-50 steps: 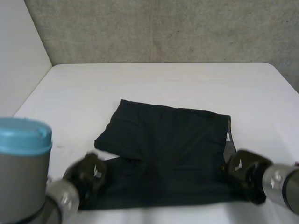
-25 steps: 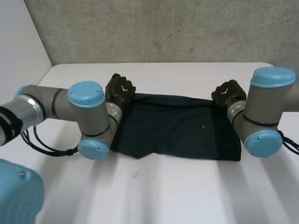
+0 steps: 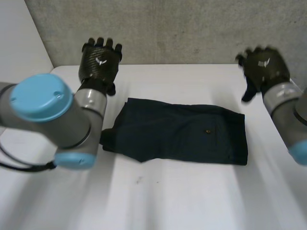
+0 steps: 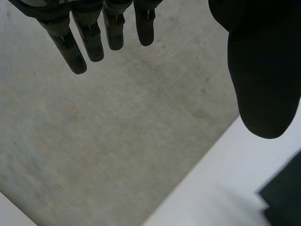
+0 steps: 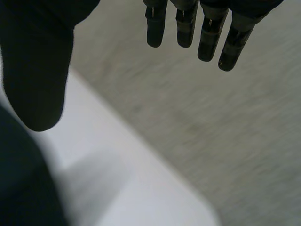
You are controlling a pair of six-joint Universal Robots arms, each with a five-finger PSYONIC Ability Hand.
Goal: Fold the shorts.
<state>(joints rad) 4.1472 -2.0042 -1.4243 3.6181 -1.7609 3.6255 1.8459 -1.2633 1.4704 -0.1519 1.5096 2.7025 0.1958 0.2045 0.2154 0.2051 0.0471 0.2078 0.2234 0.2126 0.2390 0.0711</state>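
The dark navy shorts lie folded in a flat band across the middle of the white table, a small button showing on top. My left hand is raised above the table's far left, fingers straight and spread, holding nothing. Its wrist view shows the fingers and thumb apart against the wall, with a corner of the shorts below the thumb. Over the far right edge my right hand hangs open and empty. In its wrist view the fingers are straight, and the shorts lie under the thumb.
A grey concrete wall rises right behind the table's far edge. A white panel stands at the left. My left arm reaches over the table's left side, its elbow beside the shorts' left end.
Both hands let go of the shorts' far edge, opened and rose toward the wall. The shorts now lie folded over, farther from the front edge than a second ago.
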